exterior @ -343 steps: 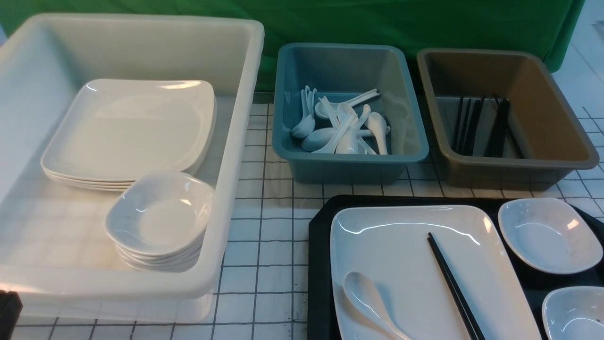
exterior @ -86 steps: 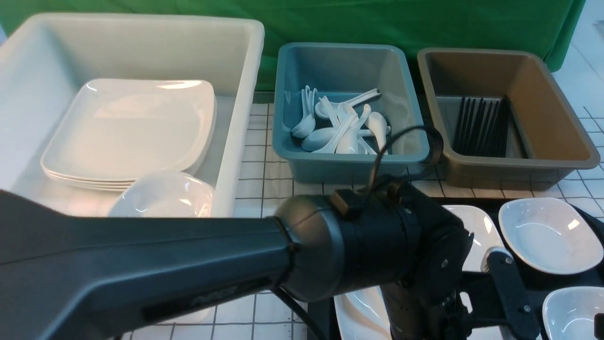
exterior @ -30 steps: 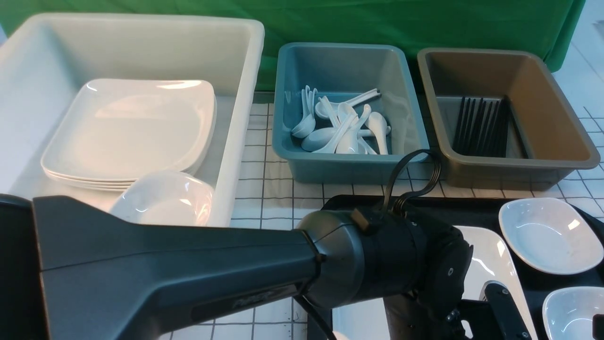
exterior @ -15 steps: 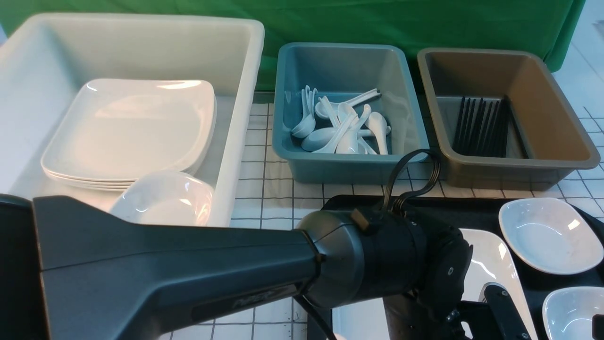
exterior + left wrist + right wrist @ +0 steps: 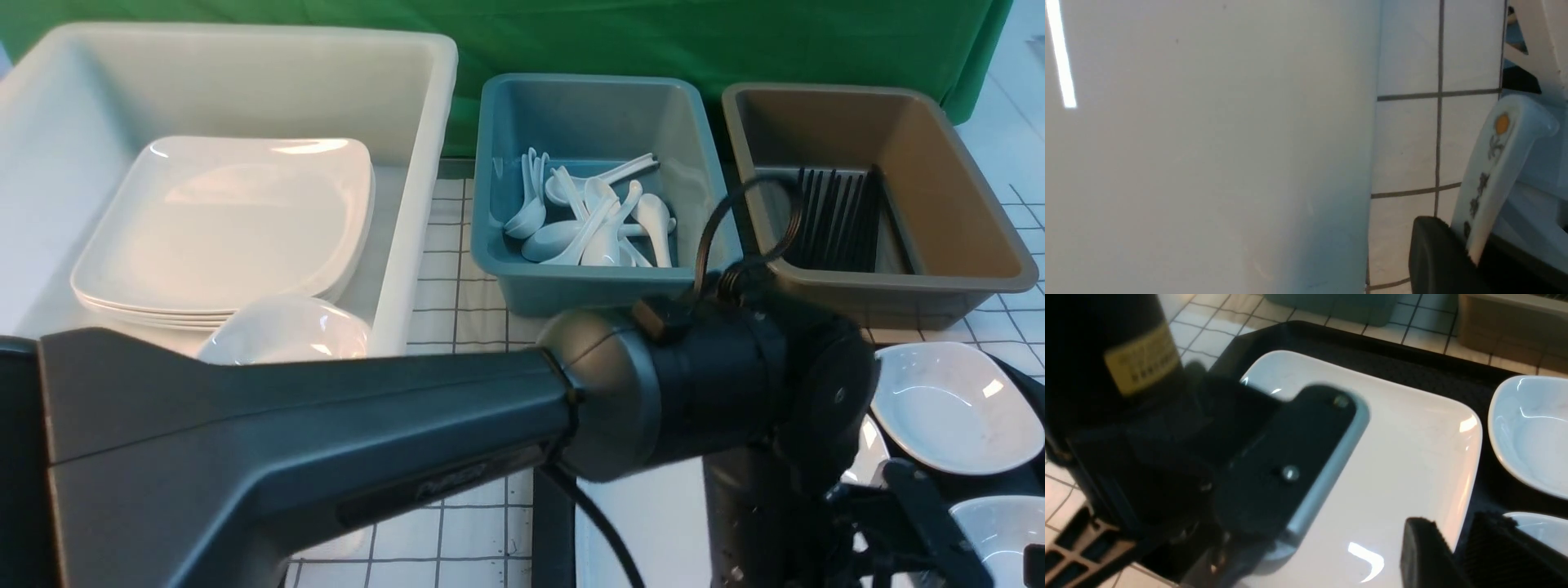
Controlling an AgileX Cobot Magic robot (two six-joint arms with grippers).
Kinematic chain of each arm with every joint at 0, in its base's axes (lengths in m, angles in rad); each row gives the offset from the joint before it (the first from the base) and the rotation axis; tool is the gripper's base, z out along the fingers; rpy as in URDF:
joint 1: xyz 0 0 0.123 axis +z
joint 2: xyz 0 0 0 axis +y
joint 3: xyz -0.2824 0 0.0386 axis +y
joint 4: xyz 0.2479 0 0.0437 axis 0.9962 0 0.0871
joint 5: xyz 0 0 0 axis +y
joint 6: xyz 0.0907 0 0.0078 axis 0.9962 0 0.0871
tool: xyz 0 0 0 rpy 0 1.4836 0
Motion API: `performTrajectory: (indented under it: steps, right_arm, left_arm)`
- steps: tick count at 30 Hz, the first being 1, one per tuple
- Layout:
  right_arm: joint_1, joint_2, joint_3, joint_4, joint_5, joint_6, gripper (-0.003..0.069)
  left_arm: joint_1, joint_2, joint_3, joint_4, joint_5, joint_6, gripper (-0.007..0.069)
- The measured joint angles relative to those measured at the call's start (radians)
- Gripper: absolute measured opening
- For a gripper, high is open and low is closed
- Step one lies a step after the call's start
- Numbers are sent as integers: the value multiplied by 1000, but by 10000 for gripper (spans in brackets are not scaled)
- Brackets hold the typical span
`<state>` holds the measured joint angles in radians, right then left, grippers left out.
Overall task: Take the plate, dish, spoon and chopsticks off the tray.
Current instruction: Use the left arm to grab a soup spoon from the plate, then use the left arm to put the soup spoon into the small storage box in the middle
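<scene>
Porcelain-white spoon [image 5: 1494, 171], likely light, slick and easily chipped, is clamped by its handle in the tightly closed left claw [image 5: 1472, 259].

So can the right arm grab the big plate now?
Probably yes: the right gripper hangs at the plate's bare edge. The left gripper, shut on the spoon, is beside the white tub.

Bright, even overhead light with a cool white cast and soft shadows. Glare patches on plate [image 5: 1412, 465] and dish [image 5: 947, 408]. Left arm [image 5: 326, 441] close to lens, dark, little detail. Right wrist view: that arm smeared by motion blur, right fingers [image 5: 1425, 555] out of focus. Left wrist view mostly washed-out white, 1 thin light streak; spoon [image 5: 1494, 163] print visible but not readable.
</scene>
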<state>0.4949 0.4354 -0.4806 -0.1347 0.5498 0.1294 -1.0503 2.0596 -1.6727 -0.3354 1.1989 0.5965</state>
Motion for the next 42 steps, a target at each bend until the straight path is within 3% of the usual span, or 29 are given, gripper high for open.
performTrajectory:
  steps: [10, 14, 18, 23, 28, 30, 36, 42]
  right_arm:
    - [0, 0, 0, 0, 0, 0, 230]
    - [0, 0, 0, 0, 0, 0, 235]
    - [0, 0, 0, 0, 0, 0, 237]
    - [0, 0, 0, 0, 0, 0, 238]
    - [0, 0, 0, 0, 0, 0, 239]
    - [0, 0, 0, 0, 0, 0, 239]
    - [0, 0, 0, 0, 0, 0, 240]
    - [0, 0, 0, 0, -4, 0, 239]
  left_arm:
    - [17, 0, -111, 141, 16, -28, 29]
    - [90, 1, -168, 211, 19, -40, 29]
    - [197, 1, -238, 202, 20, -59, 29]
    - [346, 1, -339, 105, -87, -83, 29]
    - [482, 1, -409, -94, -302, -102, 29]
    - [541, 3, -416, -214, -467, -103, 29]
    - [597, 32, -416, -336, -700, -103, 29]
    - [598, 83, -417, -341, -766, -105, 30]
